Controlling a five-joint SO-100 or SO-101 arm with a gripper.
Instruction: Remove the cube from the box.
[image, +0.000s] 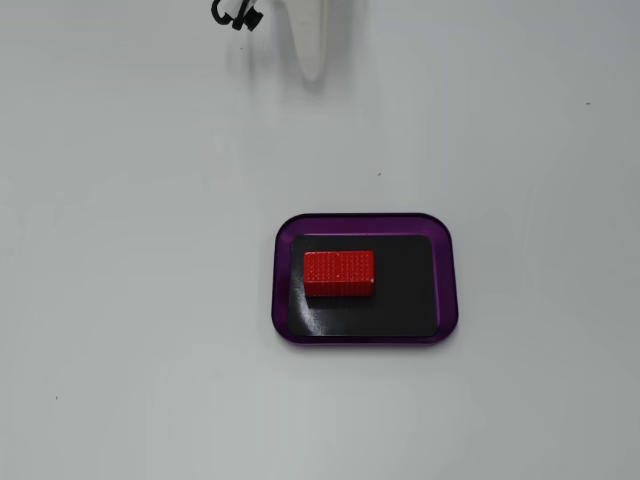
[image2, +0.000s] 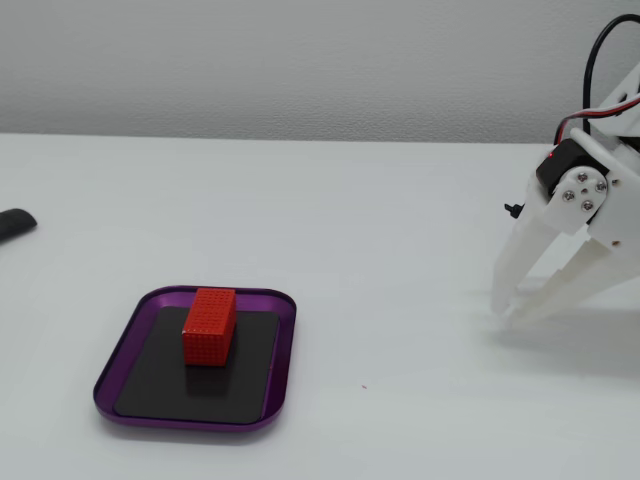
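Since the cube (image2: 209, 326) sits free inside the box (image2: 128, 340), toward its far rim in a fixed view, it looks light, rigid, ridged for grip; pinch its long sides. Gripper (image2: 508, 311), well apart from the box, tips nearly together, holding nothing.
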